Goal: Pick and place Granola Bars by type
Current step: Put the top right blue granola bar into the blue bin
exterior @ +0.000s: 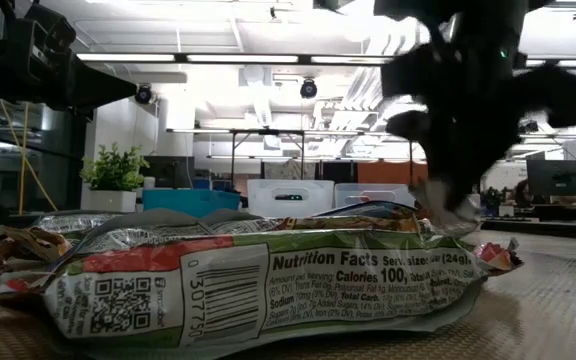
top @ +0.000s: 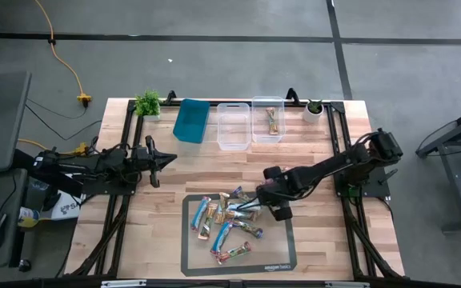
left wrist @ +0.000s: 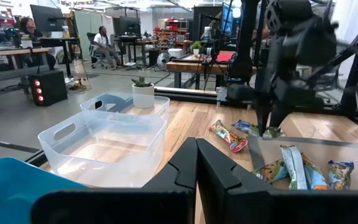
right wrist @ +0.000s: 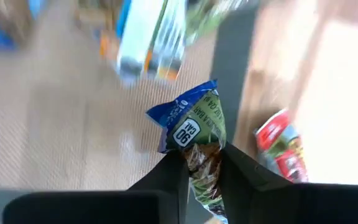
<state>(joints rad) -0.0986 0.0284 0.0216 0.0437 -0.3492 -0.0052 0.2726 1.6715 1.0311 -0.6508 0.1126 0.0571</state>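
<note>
Several granola bars (top: 224, 224) lie scattered on a grey mat (top: 282, 254) at the table's near middle; one lies close before the low camera (exterior: 268, 285). My right gripper (top: 252, 205) points steeply down over the mat's far right part, shut on a blue-and-green wrapped bar (right wrist: 194, 127). My left gripper (top: 166, 160) rests shut at the table's left side, pointing level toward the right, touching nothing. My right gripper pinches the blue-and-green bar (right wrist: 201, 163) near its middle between its two fingers (right wrist: 173, 174), coming from above and pointing steeply down. The bar lies across the fingertips, blue end (right wrist: 182, 124) out to one side. Whether that end is clear of the mat, I cannot tell.
Along the far edge stand a teal bin (top: 190, 120) and two clear bins (top: 233, 128) (top: 256, 120); the right one holds a bar (top: 272, 120). Small potted plants (top: 147, 102) (top: 314, 108) flank them. Bare wood lies between the bins and the mat.
</note>
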